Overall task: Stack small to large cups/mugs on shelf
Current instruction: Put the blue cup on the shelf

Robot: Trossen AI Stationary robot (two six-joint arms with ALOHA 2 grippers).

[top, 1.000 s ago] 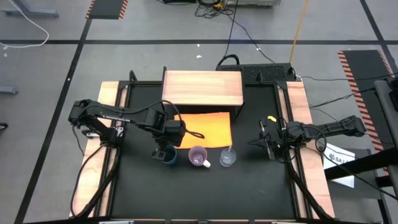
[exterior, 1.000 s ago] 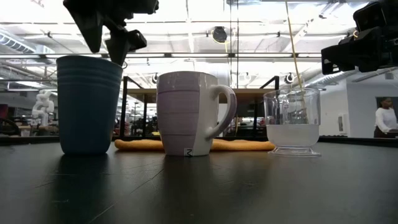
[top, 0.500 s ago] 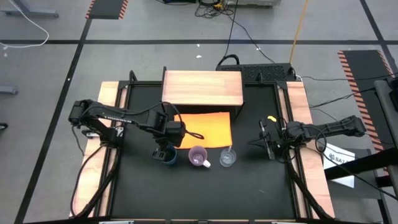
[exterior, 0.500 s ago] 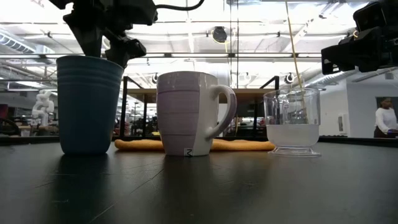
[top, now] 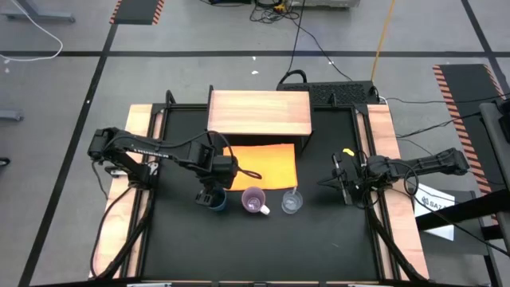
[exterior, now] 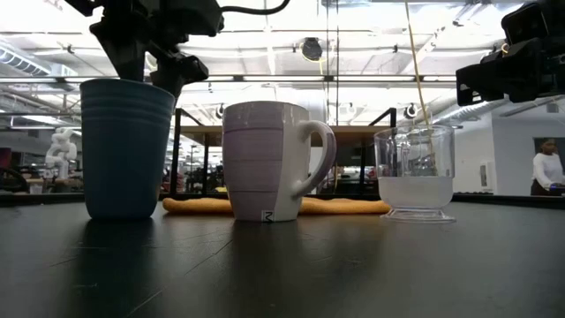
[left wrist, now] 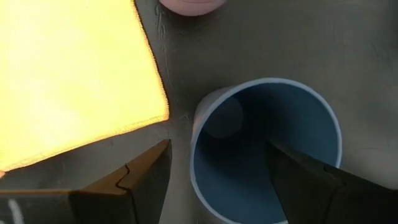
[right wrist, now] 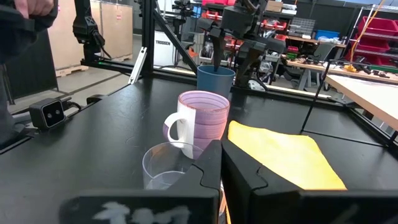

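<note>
A dark blue tumbler (top: 217,201) (exterior: 126,146), a lilac mug (top: 254,201) (exterior: 265,159) with a handle and a clear cup (top: 292,202) (exterior: 415,172) stand upright in a row on the black table, near the front edge of the orange sheet. The light wooden shelf (top: 259,113) stands at the far edge. My left gripper (left wrist: 217,149) (exterior: 154,75) is open and points down at the tumbler's rim. One finger is over its inside (left wrist: 298,180), the other outside (left wrist: 137,180) on the sheet's side. My right gripper (top: 335,182) (right wrist: 222,162) waits shut and level at the right.
The flat orange sheet (top: 267,163) (left wrist: 68,74) lies between the shelf and the cups. Wooden rails (top: 382,127) border the black table on both sides. Beyond the table, a person (exterior: 546,168) stands far off and a hand (right wrist: 34,6) shows at the picture's edge.
My left gripper has come down a little toward the blue tumbler's rim, staying open, and has then kept still. The cups have stayed in place.
</note>
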